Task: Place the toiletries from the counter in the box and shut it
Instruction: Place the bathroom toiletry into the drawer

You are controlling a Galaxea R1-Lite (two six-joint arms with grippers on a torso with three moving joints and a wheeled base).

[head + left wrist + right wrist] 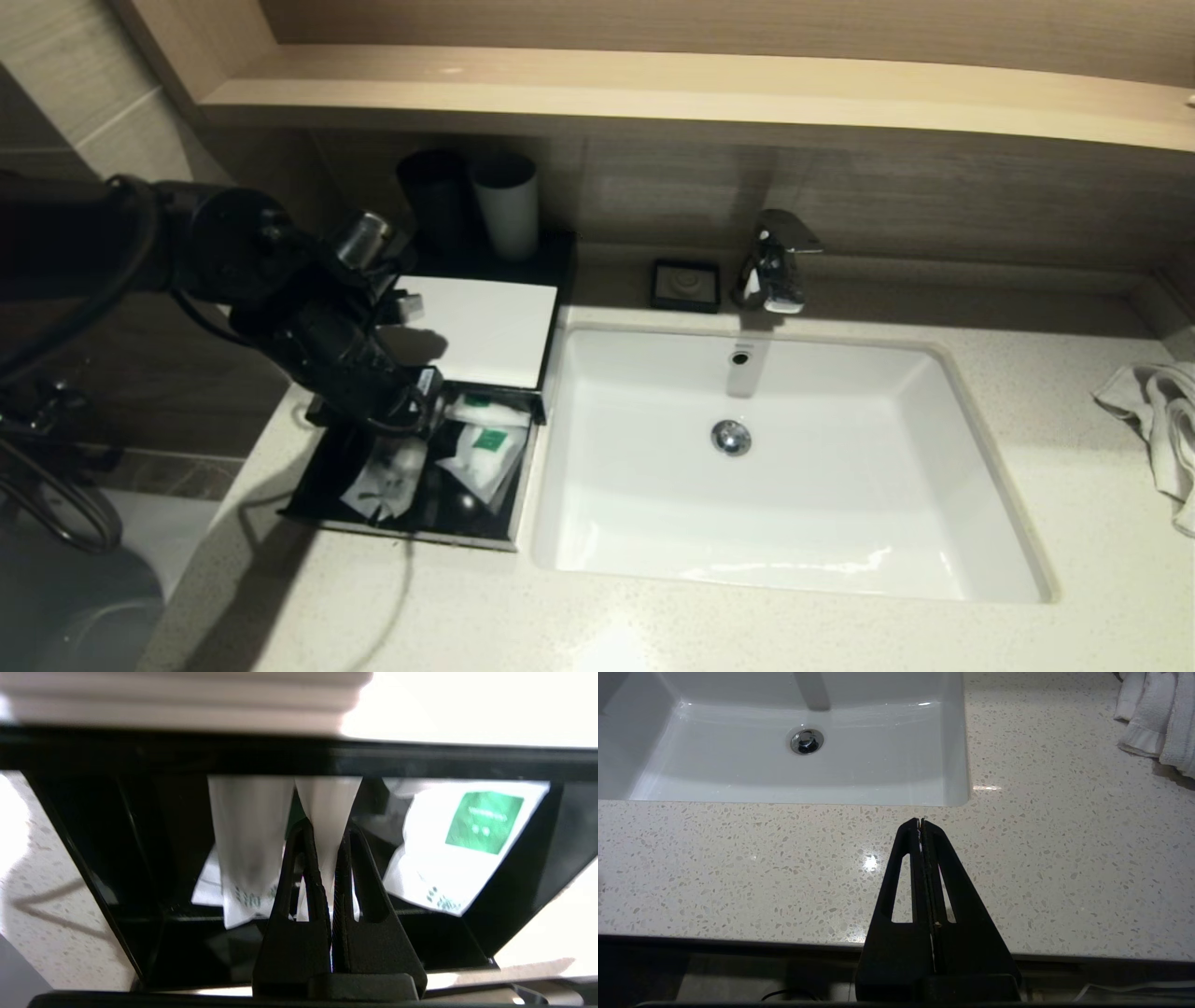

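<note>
The black box stands open on the counter to the left of the sink, with a white flat piece over its far part. Several white packets lie inside it, some with green labels. My left gripper is over the open box. In the left wrist view it is shut on a white packet inside the box's black walls, between another white packet and a green-labelled one. My right gripper is shut and empty over the speckled counter.
A white sink with a chrome faucet fills the middle. A black cup and a white cup stand behind the box. A small black dish sits by the faucet. A white towel lies at the far right.
</note>
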